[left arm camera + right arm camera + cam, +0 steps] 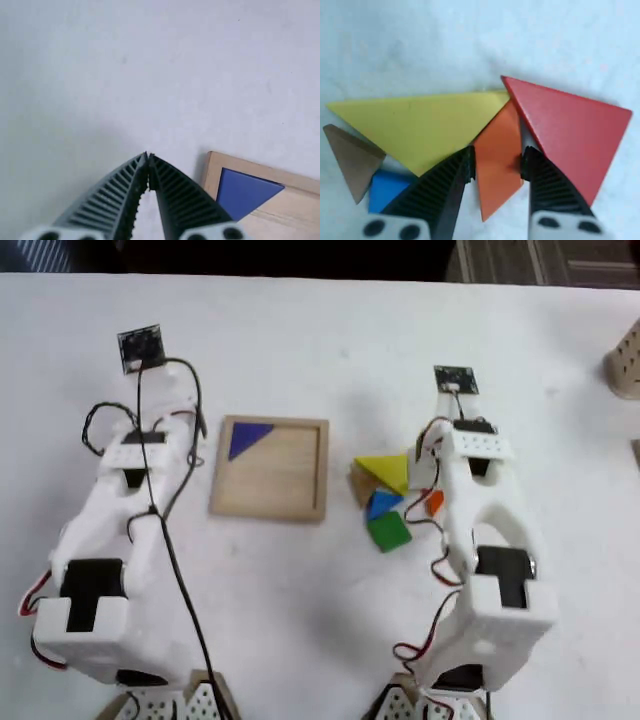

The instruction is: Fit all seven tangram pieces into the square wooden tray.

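The square wooden tray (270, 485) lies mid-table with a dark blue triangle (247, 437) in its far left corner. My left gripper (148, 157) is shut and holds nothing; it hovers over bare table just beside that tray corner (211, 167) and the dark blue triangle (245, 192). My right gripper (497, 162) is shut on the orange piece (496, 150), one finger on each side. Around it lie a yellow triangle (420, 125), a red triangle (570, 130), a brown triangle (352, 157) and a blue piece (385, 192). A green square (388, 531) lies nearest the front.
The loose pieces cluster right of the tray, under the right arm (480, 520). The left arm (110, 510) stands left of the tray. Two small dark boards (140, 345) (455, 378) are the wrist cameras on the arms. A wooden object (625, 365) is at the right edge.
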Robot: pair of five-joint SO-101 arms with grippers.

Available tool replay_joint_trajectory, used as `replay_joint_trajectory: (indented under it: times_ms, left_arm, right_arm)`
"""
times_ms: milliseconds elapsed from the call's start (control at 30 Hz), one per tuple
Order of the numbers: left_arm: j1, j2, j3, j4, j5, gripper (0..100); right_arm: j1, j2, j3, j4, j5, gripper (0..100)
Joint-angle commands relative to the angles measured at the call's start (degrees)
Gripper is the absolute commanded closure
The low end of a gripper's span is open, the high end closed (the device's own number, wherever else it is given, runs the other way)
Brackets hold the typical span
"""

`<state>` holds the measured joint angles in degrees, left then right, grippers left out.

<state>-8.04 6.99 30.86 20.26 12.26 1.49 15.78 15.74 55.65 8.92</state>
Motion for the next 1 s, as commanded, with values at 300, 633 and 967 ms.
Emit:
replay_joint_trajectory:
  times_ms: [300,633,967]
  left_arm:
    - [-0.31,-0.40,-2.73,0.35,-0.53,98]
    - [-0.31,-0.40,-2.73,0.35,-0.53,98]
    - [-0.31,-0.40,-2.73,0.35,-0.53,98]
  right_arm:
    - [-1.98,3.47,-5.89,6.20,7.30,84.4]
    - [-4.35,3.82,-5.98,9.89,16.97,76.2]
    - [-4.53,4.00,-5.36,11.30,23.91,84.9]
